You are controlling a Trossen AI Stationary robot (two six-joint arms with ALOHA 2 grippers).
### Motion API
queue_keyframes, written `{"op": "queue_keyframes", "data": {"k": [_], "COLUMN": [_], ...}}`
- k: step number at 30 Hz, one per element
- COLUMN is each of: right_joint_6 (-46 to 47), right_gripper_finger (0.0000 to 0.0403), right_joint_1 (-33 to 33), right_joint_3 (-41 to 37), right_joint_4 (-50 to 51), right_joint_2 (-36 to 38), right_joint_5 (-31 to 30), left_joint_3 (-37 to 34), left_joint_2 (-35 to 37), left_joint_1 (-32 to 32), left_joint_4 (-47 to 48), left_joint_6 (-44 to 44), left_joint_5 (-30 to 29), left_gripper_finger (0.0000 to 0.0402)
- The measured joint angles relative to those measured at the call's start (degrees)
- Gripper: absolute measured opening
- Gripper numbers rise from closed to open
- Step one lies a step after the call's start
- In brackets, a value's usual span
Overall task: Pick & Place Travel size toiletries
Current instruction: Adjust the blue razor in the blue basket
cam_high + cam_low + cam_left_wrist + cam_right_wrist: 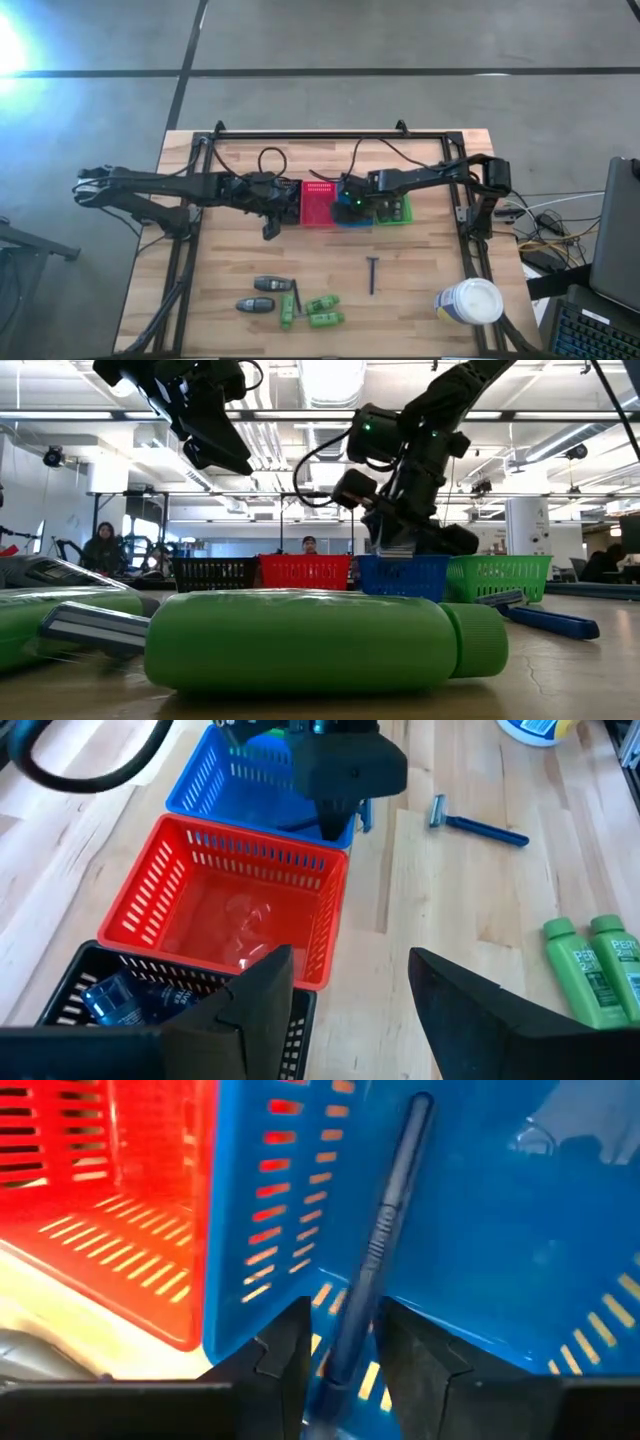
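Loose toiletries lie at the table's near edge: two dark grey oval containers [262,294], three green bottles [312,311] and two razors [372,275], one of which looks blue in the left wrist view [480,828]. My right gripper [350,206] reaches down into the blue basket [352,222], part open around another blue razor [385,1220]. My left gripper [350,975] hangs open above the near edge of the black basket [287,203], touching nothing. That basket holds a small blue item [110,1000]. My right gripper has the blue razor's handle near its lower end [345,1350] between the two fingers, coming from above and pointing down into the blue basket. The handle runs tilted away from the fingers, and its far end [418,1105] is near the basket's inner wall.
Four mesh baskets stand in a row at mid-table: black, red [318,203], blue and green [398,212]. The red one holds something clear [240,920]. A large white canister [470,302] sits at the near right corner. A metal frame [330,134] borders the table. People sit in the room beyond.
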State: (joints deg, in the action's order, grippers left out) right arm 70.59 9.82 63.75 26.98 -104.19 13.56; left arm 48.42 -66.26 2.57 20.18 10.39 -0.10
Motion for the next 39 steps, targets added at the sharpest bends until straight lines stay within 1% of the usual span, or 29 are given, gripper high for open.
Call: {"op": "queue_keyframes", "data": {"k": [4,9,12,22,26,29,32,33,35,39], "right_joint_6": [-1.4,-3.1,-4.3,-3.7,-1.7,-1.1,-1.1,-1.0,-1.1,-1.1], "right_gripper_finger": [0.0083,0.0038,0.0023,0.0032,0.0033,0.0033,0.0037,0.0041,0.0055,0.0094], "right_joint_1": [0.2,0.6,0.6,0.9,2.0,3.3,3.8,3.8,3.6,2.6], "right_joint_3": [1.3,3.6,5.7,12.9,13.2,12.1,11.5,11.5,11.4,11.6], "right_joint_4": [0.1,3.6,6.6,15.0,16.5,14.1,14.3,14.4,14.3,13.7], "right_joint_2": [0.1,0.8,0.9,1.0,1.0,0.2,-2.0,-2.7,-3.6,-4.0], "right_joint_5": [-1.8,-3.5,-4.5,-5.3,-14.3,-18.1,-18.1,-16.9,-15.2,-15.1], "left_joint_3": [0.0,0.0,0.0,0.0,0.0,0.0,0.0,0.0,0.0,0.0], "left_joint_2": [0.0,0.0,0.0,0.0,0.0,0.0,0.0,0.0,0.0,0.0], "left_joint_1": [0.0,0.0,0.0,0.0,0.0,0.0,0.0,0.0,0.0,0.0], "left_joint_4": [0.0,0.0,0.0,0.0,0.0,0.0,0.0,0.0,0.0,0.0], "left_joint_6": [0.0,0.0,0.0,0.0,-0.3,-1.0,-1.6,-1.6,-1.8,-2.9], "left_joint_5": [0.0,0.0,0.0,0.0,0.0,0.0,0.0,0.0,0.0,0.0], "left_gripper_finger": [0.0204,0.0204,0.0204,0.0204,0.0204,0.0204,0.0204,0.0204,0.0204,0.0204]}}
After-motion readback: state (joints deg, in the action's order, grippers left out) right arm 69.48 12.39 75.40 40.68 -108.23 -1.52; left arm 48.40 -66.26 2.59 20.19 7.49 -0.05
